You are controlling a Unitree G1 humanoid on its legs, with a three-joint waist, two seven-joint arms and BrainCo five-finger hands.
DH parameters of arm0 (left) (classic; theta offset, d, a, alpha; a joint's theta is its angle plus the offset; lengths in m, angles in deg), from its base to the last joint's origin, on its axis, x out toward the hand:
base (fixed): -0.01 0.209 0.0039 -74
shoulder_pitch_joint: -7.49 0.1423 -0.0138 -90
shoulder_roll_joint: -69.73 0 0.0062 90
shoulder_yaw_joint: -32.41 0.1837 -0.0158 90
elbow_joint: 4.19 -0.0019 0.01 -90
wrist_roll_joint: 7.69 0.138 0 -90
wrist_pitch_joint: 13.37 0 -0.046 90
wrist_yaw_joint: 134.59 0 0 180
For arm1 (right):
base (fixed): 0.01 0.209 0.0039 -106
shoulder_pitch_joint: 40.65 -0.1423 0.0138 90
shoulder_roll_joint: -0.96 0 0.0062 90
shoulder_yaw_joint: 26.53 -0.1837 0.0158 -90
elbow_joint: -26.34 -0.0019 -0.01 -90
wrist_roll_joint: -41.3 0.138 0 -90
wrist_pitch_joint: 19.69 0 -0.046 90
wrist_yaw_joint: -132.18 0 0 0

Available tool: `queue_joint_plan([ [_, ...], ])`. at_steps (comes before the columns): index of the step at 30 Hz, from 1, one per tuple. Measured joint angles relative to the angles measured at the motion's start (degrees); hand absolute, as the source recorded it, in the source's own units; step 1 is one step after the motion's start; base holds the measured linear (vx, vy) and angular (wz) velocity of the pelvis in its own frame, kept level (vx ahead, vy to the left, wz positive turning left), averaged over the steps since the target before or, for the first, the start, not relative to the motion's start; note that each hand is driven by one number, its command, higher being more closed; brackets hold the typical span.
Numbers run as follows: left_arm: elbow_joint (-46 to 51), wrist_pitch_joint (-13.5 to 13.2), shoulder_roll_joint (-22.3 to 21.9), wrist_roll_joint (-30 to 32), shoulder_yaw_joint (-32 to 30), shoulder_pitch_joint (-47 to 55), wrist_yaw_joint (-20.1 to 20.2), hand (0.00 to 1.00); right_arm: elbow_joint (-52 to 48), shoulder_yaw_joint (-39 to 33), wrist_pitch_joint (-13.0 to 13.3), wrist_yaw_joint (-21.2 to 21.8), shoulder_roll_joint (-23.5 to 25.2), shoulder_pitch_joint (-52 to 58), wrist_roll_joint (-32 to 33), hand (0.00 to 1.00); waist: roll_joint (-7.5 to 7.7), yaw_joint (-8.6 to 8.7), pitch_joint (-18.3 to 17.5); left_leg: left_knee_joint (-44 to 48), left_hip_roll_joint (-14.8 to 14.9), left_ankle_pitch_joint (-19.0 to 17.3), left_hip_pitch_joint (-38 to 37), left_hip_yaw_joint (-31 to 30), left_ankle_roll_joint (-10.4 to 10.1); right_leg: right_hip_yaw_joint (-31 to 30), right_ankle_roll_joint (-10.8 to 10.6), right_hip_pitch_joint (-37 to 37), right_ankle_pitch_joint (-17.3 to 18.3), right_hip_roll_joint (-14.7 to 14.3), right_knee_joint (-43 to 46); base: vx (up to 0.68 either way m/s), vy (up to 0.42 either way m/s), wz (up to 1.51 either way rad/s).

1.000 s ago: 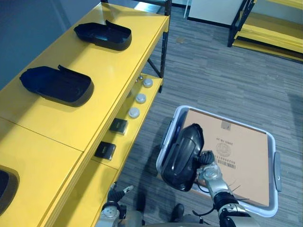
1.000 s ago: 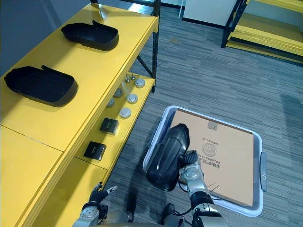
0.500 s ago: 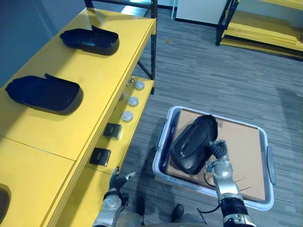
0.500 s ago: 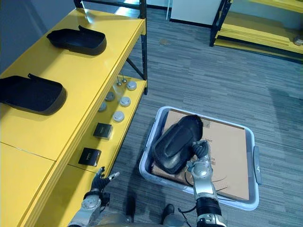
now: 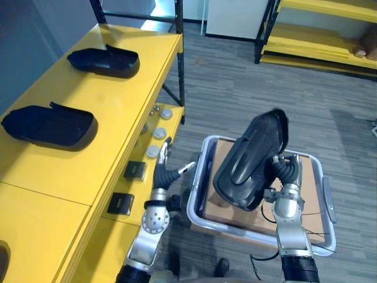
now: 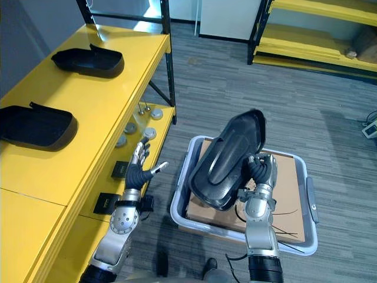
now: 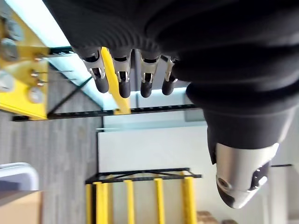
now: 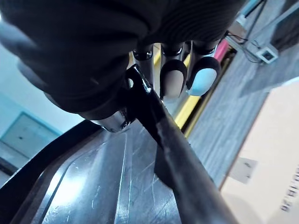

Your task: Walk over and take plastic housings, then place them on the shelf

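On the left the yellow shelf carries two black housings hollow side up, lying where they lay a second ago (the whole view has shifted, so their drift across the picture is the camera's, not theirs). Its lower tier holds round parts and small black boxes, untouched. Just right of that tier the left hand has risen from low beside the robot to the height of the shelf edge, fingers spread and straight, holding nothing. Next comes the bin with its sheet of cardboard. Half a second ago the held housing hung low over that cardboard; now it stands steeply tilted above the bin, its upper end well clear of the rim. The right hand grips it at the lower right edge. In the right wrist view the fingers curl over the housing's rim, and the thumb seems to press from the other side, though that part is hard to make out. The pick therefore looks finished. What remains is probably the carry leftward to bare shelf space, with the free left hand perhaps coming up to steady the load.
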State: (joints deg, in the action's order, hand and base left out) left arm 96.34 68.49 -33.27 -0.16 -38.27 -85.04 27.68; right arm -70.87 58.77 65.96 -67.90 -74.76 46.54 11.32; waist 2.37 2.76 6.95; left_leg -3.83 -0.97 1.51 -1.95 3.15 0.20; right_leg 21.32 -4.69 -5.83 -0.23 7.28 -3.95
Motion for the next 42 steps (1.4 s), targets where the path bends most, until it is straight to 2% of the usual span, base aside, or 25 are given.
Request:
queue_joint_plan([
  [7,-0.4,0.6,-0.1,1.2,5.1,-1.8,0.2,0.0,-3.9,6.2,0.7,0.0,0.1,-2.3,-4.2,1.0,-0.04,1.16,-0.1,-0.1,0.0,-0.4,-0.9,1.0,0.5,-1.3,0.0,0.1,0.0,0.0,0.8,-0.05,0.014,-0.08],
  [14,-4.6,3.1,-0.8,2.3,8.2,-4.1,0.1,0.0,-7.5,9.9,1.2,-1.1,0.3,-2.8,-4.7,1.0,-0.05,1.38,-2.0,-0.2,0.0,-0.4,-1.1,1.8,0.5,-2.3,0.0,0.4,-0.3,0.0,0.9,-0.03,0.008,-0.06],
  [15,-5.2,3.9,-1.0,2.5,8.4,-4.4,-0.1,1.0,-8.5,10.3,1.2,-1.2,0.3,-2.8,-4.7,1.0,-0.05,1.41,-2.1,-0.2,0.1,-0.4,-1.0,1.9,0.5,-2.5,0.1,0.6,-0.4,-0.1,0.8,-0.02,-0.002,-0.07],
  [21,-10.9,7.4,-1.2,3.8,8.7,-7.5,-0.1,1.0,-14.2,12.8,2.4,-1.2,0.3,-2.8,-3.8,1.0,-0.02,2.19,-3.3,-0.2,0.0,-0.4,-0.8,2.3,0.6,-2.8,0.1,0.9,-0.5,-0.1,0.8,0.0,0.001,-0.03],
  [22,-11.9,7.9,-1.2,3.3,8.7,-7.6,-0.1,1.0,-15.2,14.2,4.0,-1.2,0.2,-3.0,-3.2,0.0,0.02,2.79,-3.3,-0.2,0.0,-0.4,-0.9,2.3,0.6,-2.8,0.2,0.9,-0.5,0.0,0.8,0.0,0.0,0.0],
  [25,-12.6,7.9,-1.2,2.5,9.0,-7.6,0.1,1.0,-16.4,15.1,4.7,-1.1,0.1,-3.0,-1.7,0.0,0.02,2.79,-3.3,-0.2,0.1,-0.4,-0.9,2.5,0.6,-3.0,0.2,1.0,-0.6,0.0,0.8,0.0,0.0,0.0],
  [29,-12.7,7.8,-1.2,1.1,9.3,-7.6,0.4,1.0,-16.4,15.6,8.1,-0.9,-1.7,-3.0,3.4,0.0,0.03,2.78,-3.3,-0.2,0.0,-0.3,-0.9,2.5,0.6,-3.0,0.2,1.0,-0.8,0.0,0.8,-0.02,0.001,0.0],
  [32,-12.7,7.8,-1.1,0.9,9.3,-7.6,0.6,1.0,-16.4,15.9,8.6,-0.6,-3.5,-2.9,6.9,0.0,0.02,2.78,-3.3,-0.2,0.0,-0.3,-0.9,2.5,0.6,-3.1,0.2,1.0,-0.9,0.0,0.8,-0.01,0.001,0.0],
  [35,-12.4,7.7,-0.9,0.9,9.1,-7.3,1.0,1.0,-16.5,15.7,9.7,0.2,-4.4,-2.7,9.1,0.0,0.01,2.79,-3.3,-0.2,0.0,-0.3,-1.0,2.6,0.6,-3.2,0.2,1.0,-0.9,0.0,0.8,0.0,0.0,0.0],
  [39,-9.5,7.7,-0.6,1.1,7.4,-5.5,1.0,1.0,-17.0,14.3,12.6,2.4,-6.0,-1.7,12.7,0.0,0.0,2.83,-3.3,-0.3,0.1,-0.3,-1.1,2.8,0.6,-3.4,0.3,1.0,-0.9,-0.1,0.7,0.0,-0.002,-0.02],
  [42,-7.2,7.0,-0.6,1.3,7.2,-4.6,1.0,1.0,-19.9,12.3,13.2,3.5,-7.1,-1.3,14.7,0.0,0.0,2.76,-3.3,-0.4,0.1,-0.3,-1.1,2.8,0.6,-3.4,0.3,0.9,-0.9,-0.1,0.7,0.0,0.0,0.0],
])
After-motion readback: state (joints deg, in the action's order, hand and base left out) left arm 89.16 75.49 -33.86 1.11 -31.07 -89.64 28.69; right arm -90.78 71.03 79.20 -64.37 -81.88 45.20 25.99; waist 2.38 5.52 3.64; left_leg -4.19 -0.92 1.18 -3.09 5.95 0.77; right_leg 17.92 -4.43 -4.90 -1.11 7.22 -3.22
